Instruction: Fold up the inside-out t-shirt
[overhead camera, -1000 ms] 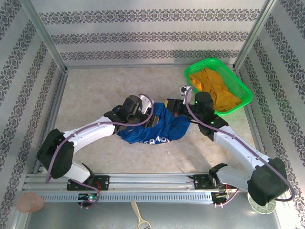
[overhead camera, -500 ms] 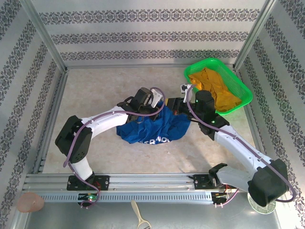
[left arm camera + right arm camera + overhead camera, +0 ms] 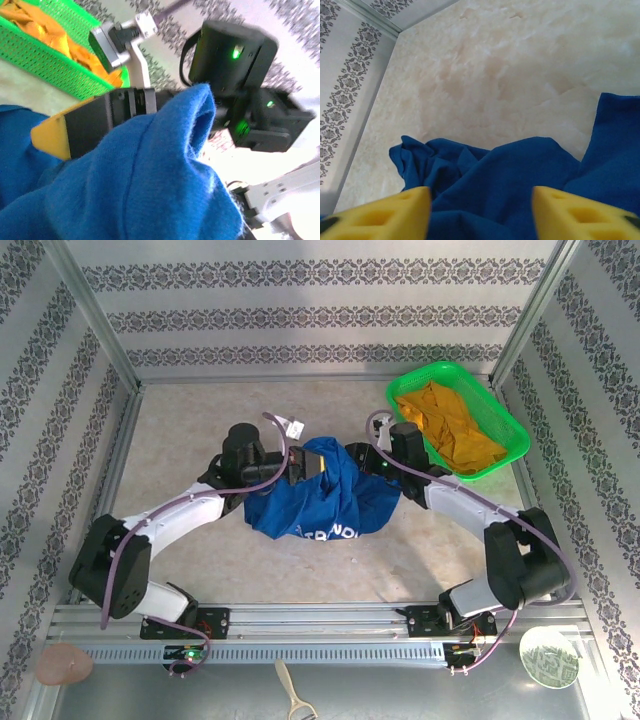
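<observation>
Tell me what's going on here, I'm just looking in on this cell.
Both arms are working on the blue t-shirt, which lies crumpled mid-table, not yet folded. The left end effector is shut on a bunched fold at the shirt's far edge. The right end effector hangs open just over the fabric, its yellow fingers apart and gripping nothing. An orange garment sits in the green basket at the far right.
</observation>
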You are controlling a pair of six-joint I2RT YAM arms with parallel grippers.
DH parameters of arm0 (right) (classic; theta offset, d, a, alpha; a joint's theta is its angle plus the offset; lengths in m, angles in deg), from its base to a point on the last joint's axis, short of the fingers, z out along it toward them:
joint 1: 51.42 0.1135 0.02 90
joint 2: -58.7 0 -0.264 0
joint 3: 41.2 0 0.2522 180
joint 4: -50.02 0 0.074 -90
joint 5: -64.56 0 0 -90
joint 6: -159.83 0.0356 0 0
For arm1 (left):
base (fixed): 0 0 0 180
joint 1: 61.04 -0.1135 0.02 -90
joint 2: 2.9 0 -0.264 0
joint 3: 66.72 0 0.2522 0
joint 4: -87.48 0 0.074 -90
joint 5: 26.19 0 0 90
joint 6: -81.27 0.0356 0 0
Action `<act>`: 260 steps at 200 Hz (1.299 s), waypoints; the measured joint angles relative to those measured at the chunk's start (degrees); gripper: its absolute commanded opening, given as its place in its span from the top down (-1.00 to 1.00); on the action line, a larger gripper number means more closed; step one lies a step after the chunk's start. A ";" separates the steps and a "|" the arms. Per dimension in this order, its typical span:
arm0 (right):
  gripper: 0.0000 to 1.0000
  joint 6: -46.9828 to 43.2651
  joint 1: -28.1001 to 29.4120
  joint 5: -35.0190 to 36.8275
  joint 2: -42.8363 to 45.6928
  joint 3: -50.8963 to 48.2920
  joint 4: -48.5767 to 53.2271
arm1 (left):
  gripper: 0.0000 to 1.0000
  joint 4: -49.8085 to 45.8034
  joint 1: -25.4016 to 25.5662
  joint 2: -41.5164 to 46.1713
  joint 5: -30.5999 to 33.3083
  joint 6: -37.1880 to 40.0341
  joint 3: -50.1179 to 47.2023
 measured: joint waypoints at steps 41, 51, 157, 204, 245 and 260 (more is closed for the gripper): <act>-0.14 1.31 0.92 4.00 19.82 -7.78 1.18 | 1.00 12.76 -1.73 -4.52 -2.43 -11.37 -2.69; -0.13 1.68 2.21 5.31 25.57 -8.81 1.49 | 1.00 13.38 -1.73 -4.57 -2.21 -12.31 -2.86; 0.67 4.98 18.49 15.37 14.62 -9.97 -0.11 | 1.00 5.49 -1.73 0.70 2.93 -12.39 -2.93; 0.28 10.27 12.87 16.50 5.62 -13.86 -9.38 | 1.00 8.02 -1.73 0.61 1.09 -16.90 -3.28; 0.15 11.30 10.82 13.03 7.15 -16.37 -10.45 | 1.00 18.16 -1.84 -3.10 -1.11 -25.00 -5.57; 0.12 10.47 10.82 12.94 13.77 -16.92 -6.67 | 1.00 21.38 -1.86 -3.41 -1.18 -26.97 -6.75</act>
